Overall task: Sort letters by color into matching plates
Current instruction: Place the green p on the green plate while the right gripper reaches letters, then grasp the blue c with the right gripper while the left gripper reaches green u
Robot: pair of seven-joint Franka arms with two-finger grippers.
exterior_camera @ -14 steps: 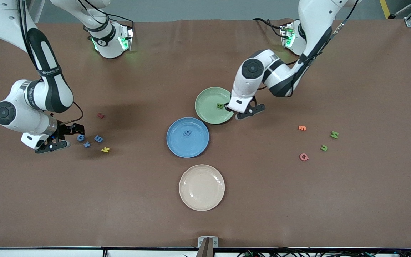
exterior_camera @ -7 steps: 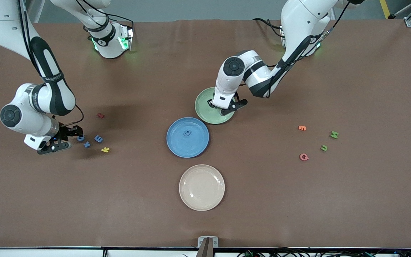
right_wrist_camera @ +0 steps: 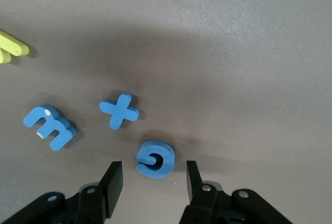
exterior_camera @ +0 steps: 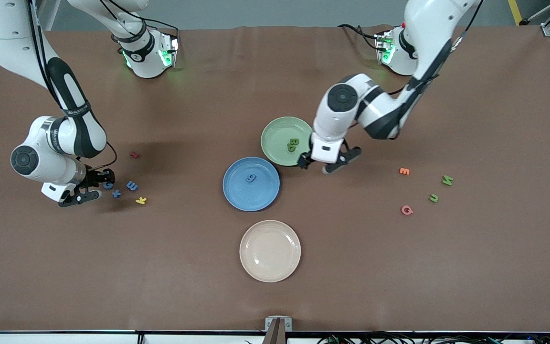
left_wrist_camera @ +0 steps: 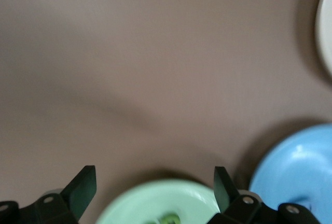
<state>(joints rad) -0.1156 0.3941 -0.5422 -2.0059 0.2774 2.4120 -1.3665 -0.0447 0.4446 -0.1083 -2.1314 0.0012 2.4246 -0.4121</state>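
Three plates sit mid-table on brown cloth: green plate (two green letters inside), blue plate, cream plate. Left gripper hovers wide apart at green's rim; right gripper brackets blue G, fingers apart.

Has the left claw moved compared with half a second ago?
Yes. The left claw was over the green plate then; now it is off the plate's rim, toward the left arm's end, fingers open.

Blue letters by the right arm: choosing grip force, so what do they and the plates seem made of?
Blue letters: likely foam or soft plastic; thick, matte, rounded edges. Blue plate and green plate: probably matte plastic or melamine, with only faint sheen; ceramic cannot be excluded.
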